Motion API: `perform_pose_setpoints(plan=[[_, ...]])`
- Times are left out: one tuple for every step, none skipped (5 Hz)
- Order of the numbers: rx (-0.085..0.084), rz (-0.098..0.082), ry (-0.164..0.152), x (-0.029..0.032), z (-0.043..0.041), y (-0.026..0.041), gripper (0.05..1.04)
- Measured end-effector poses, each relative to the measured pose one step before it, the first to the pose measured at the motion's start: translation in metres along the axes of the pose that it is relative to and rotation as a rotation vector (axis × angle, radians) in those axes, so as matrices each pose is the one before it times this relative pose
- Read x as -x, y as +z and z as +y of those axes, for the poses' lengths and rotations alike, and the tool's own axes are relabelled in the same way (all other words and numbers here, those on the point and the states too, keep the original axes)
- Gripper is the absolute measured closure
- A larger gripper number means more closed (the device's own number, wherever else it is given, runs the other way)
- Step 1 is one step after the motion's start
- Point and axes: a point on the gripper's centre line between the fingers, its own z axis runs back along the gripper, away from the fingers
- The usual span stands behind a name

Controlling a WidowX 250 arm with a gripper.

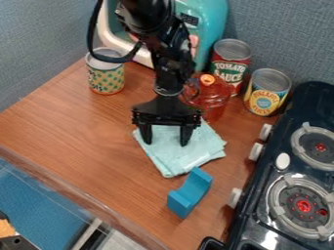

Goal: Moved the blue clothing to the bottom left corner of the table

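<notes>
The light blue cloth (pixel 179 152) lies folded and flat on the wooden table, near the middle of the view. Over its upper part hangs the black gripper (pixel 165 141), pointing down. Its two fingers stand apart, with cloth visible between and below them; whether the tips touch the cloth I cannot tell. The arm and gripper hide part of the cloth's upper edge.
A blue curved block (pixel 190 192) lies just below the cloth. The black toy stove (pixel 287 195) borders the right. Behind stand a patterned can (pixel 105 73), a red transparent pot (pixel 210 100), a tomato can (pixel 230 63), a pineapple can (pixel 267 92) and a teal toy appliance (pixel 212 19).
</notes>
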Motion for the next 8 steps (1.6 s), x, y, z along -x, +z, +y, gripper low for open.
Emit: perform_pose_setpoints(plan=[[0.0073,-0.0064,0.0069,0.00086,0.00782,-0.00216,0.083],[-0.0212,-0.0133,0.0072,0.00429,0.01442,0.00299,0.083],[-0.0861,0.0214,0.1092,-0.00076,0.03780,0.00689,0.084],[-0.0513,0.0000,0.0948,-0.00895,0.03154,0.00885,0.084],[-0.0408,0.0025,0.1221,-0.01310,0.04519,-0.00241,0.084],[-0.0552,-0.0177,0.0593,-0.01087,0.02988,-0.00448,0.084],[-0.0599,0.0151,0.0388,-0.00398,0.02586,-0.01684,0.085],[-0.0101,0.0092,0.0965,-0.01119,0.02436,-0.00686,0.085]])
